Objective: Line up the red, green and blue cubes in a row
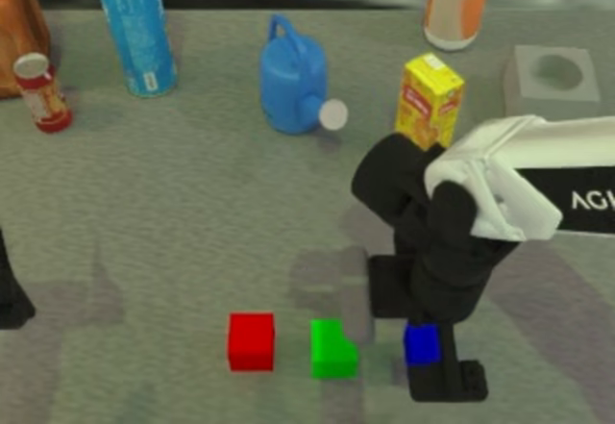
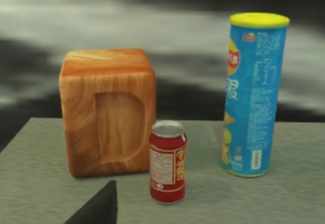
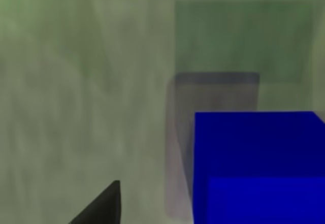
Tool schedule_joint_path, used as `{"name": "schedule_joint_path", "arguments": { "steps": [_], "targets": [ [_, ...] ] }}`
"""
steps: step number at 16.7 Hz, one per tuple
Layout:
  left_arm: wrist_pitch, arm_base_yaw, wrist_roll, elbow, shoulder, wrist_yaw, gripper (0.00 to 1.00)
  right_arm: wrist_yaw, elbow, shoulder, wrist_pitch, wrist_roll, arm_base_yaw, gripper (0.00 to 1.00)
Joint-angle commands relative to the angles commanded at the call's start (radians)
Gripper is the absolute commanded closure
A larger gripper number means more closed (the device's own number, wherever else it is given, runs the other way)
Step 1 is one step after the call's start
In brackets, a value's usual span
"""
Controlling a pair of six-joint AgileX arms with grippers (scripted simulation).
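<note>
1. Down near the front edge of the desk [image 1: 192, 203], my right pincer [image 1: 428, 342] stands over the blue cube [image 1: 421, 344], with a dark finger on each side of it; whether the fingers actually press its faces I cannot tell.
2. Left of it in the top view sits the green cube [image 1: 332, 348], a gap apart, and further left the red cube [image 1: 251, 340], so all 3 lie roughly in 1 row along the front.
3. Open desk stretches behind the row and to its left; little room is left between the row and the front edge.
4. My left arm is parked at the desk's left edge [image 1: 12, 294], well apart from the cubes.
5. All 3 cubes are small, plain, matte and sharp-edged; the right wrist view shows the blue cube [image 3: 259, 163] close up, flat-faced, resting on the surface.
6. Along the back stand a light-blue jug [image 1: 291, 76] with a handle, a yellow carton [image 1: 430, 99], a white and orange bottle [image 1: 456, 3], a tall blue tube [image 1: 135, 25] and a red can [image 1: 40, 92].
7. At the back right lies a grey block [image 1: 554, 78] with a round hole.
8. From the left wrist, the can [image 2: 167, 169] stands in front of a rounded wooden box [image 2: 107, 111], beside the yellow-lidded tube [image 2: 252, 94].
9. Mottled grey-green covers the desk; beyond its far edge the room is dark and blurred.
</note>
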Motion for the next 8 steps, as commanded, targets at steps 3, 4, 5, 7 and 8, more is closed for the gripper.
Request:
{"name": "schedule_joint_path", "arguments": {
  "steps": [3,4,5,7,8],
  "targets": [
    [0.0,0.0,0.0,0.0,0.0,0.0,0.0,-0.001,0.057,-0.043,-0.105,-0.006,0.004,0.0],
    [0.0,0.0,0.0,0.0,0.0,0.0,0.0,-0.001,0.077,-0.059,-0.144,-0.006,0.004,0.0],
    [0.0,0.0,0.0,0.0,0.0,0.0,0.0,-0.001,0.096,-0.074,-0.179,-0.007,0.004,0.0],
    [0.0,0.0,0.0,0.0,0.0,0.0,0.0,-0.001,0.121,-0.098,-0.221,-0.006,0.003,0.0],
    [0.0,0.0,0.0,0.0,0.0,0.0,0.0,-0.001,0.125,-0.102,-0.227,-0.006,0.003,0.0]
  ]
}}
